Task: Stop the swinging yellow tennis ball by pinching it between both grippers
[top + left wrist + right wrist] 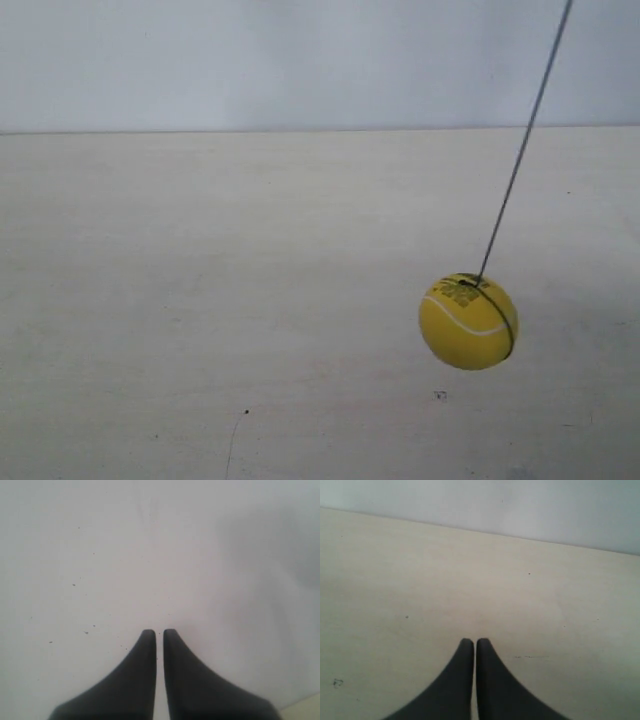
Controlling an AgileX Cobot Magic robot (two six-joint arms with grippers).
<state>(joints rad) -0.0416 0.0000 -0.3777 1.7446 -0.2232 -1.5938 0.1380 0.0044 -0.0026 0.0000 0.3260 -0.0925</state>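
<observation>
The yellow tennis ball [467, 322] hangs at the right of the exterior view on a thin dark string [524, 143] that slants up to the upper right. It shows a white seam and a black band. Neither arm appears in the exterior view. In the left wrist view my left gripper [159, 632] is shut, its two black fingers a sliver apart over a pale whitish surface, nothing between them. In the right wrist view my right gripper [474, 641] is shut over the cream table [420, 580]. The ball shows in neither wrist view.
A cream tabletop [200, 300] with a few small dark specks fills the exterior view, and a pale grey-white wall [250, 60] stands behind it. The same wall [545, 505] runs along the far table edge in the right wrist view.
</observation>
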